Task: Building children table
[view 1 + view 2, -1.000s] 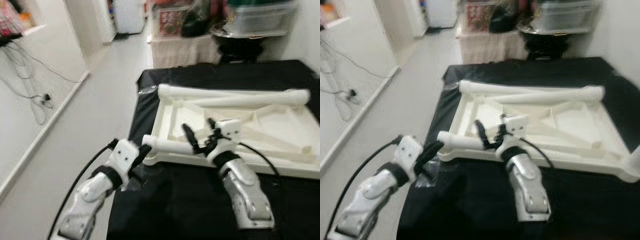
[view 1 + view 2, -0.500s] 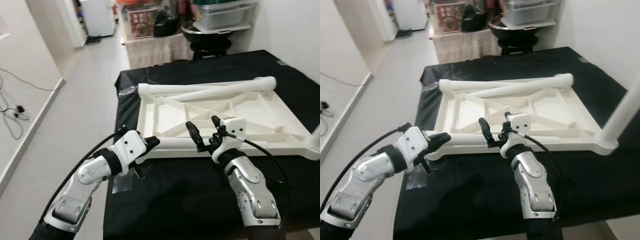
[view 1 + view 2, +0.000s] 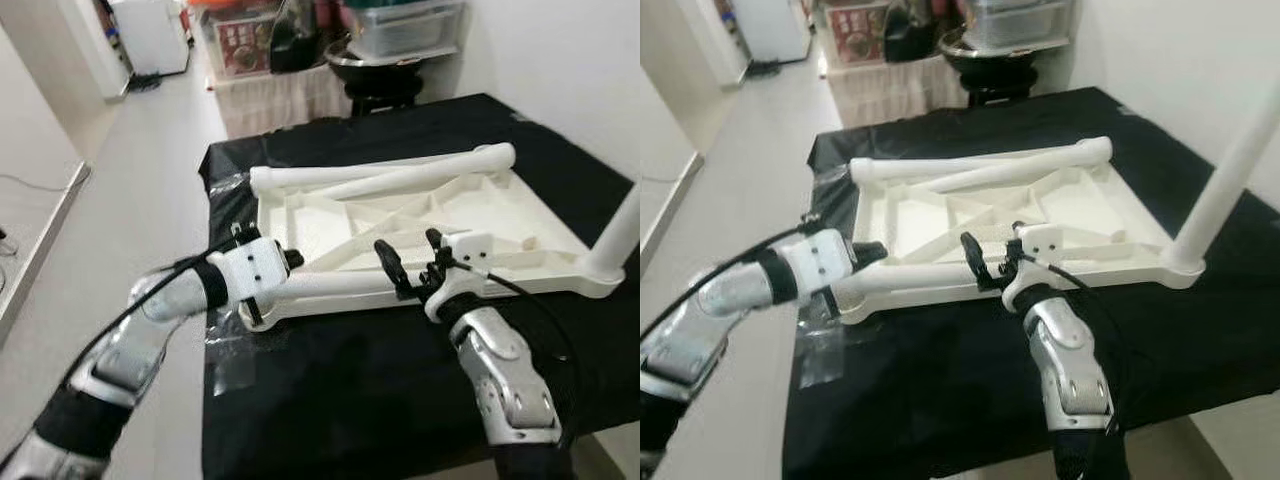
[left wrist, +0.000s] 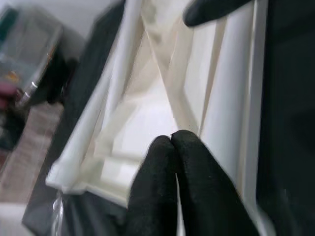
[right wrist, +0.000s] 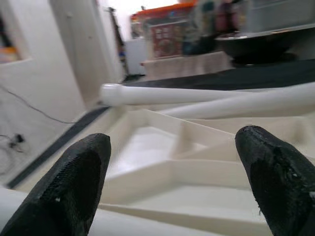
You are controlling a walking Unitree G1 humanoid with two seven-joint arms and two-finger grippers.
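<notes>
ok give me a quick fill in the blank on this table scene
The white tabletop lies upside down on a ____ cloth.
The right tool hovers with its fingers ____.
The left tool is at the tabletop's near-left ____.
One leg stands ____ at the near-right corner.

Missing: black; open; corner; upright

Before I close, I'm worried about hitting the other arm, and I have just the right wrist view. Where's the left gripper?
Observer: The left gripper is at the left end of the near tube, fingers shut, well apart from the right gripper.
Operator: Is any leg upright?
Observer: Yes, one leg stands upright at the near right corner of the table.
</notes>
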